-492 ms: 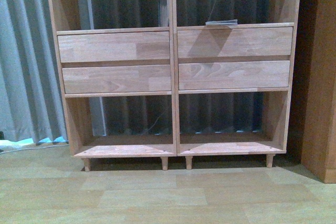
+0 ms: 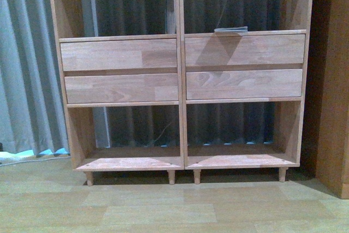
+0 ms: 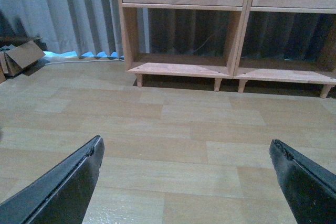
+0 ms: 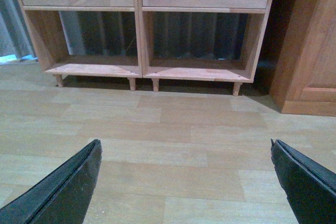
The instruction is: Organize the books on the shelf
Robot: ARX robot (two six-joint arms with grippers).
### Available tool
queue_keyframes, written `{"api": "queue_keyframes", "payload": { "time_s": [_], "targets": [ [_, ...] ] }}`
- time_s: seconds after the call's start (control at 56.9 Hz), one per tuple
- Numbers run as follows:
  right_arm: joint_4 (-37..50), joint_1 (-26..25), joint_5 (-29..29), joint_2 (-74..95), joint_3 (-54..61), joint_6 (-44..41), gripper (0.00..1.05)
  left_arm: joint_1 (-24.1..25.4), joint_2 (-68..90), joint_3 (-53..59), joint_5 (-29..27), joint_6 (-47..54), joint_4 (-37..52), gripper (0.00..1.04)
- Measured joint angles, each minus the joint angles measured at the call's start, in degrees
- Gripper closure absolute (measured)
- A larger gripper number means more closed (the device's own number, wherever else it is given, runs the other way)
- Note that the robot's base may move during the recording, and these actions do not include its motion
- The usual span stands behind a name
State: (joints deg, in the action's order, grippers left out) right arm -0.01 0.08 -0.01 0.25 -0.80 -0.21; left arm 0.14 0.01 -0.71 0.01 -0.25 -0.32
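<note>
The light wood shelf [image 2: 180, 69] stands ahead on short peg legs, with four plain drawer fronts and open compartments above and below. A thin pale flat thing, apparently a book [image 2: 230, 29], lies in the upper right compartment just above the drawers; its cover is too small to read. The teal book is out of view. Neither arm shows in the front view. My left gripper [image 3: 185, 142] is open and empty over the floor, well short of the shelf [image 3: 184, 69]. My right gripper [image 4: 185, 142] is open and empty over the floor, facing the shelf [image 4: 142, 72].
A darker wooden cabinet [image 2: 334, 80] stands right of the shelf and shows in the right wrist view [image 4: 310, 51]. A grey curtain [image 2: 24, 64] hangs behind and to the left. An open cardboard box [image 3: 21, 56] lies on the floor at the left. Pale wood flooring [image 2: 174, 205] runs in front.
The shelf sits slightly lower in the front view than half a second ago, so the view has shifted a little. Nothing else has moved.
</note>
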Motion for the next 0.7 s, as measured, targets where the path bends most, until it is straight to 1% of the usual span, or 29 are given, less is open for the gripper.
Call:
{"api": "queue_keyframes", "payload": {
  "time_s": [0.703],
  "targets": [
    [0.00,0.00,0.00,0.00,0.00,0.00,0.07,0.00,0.00,0.00,-0.02,0.00,0.00,0.07]
  ]
}}
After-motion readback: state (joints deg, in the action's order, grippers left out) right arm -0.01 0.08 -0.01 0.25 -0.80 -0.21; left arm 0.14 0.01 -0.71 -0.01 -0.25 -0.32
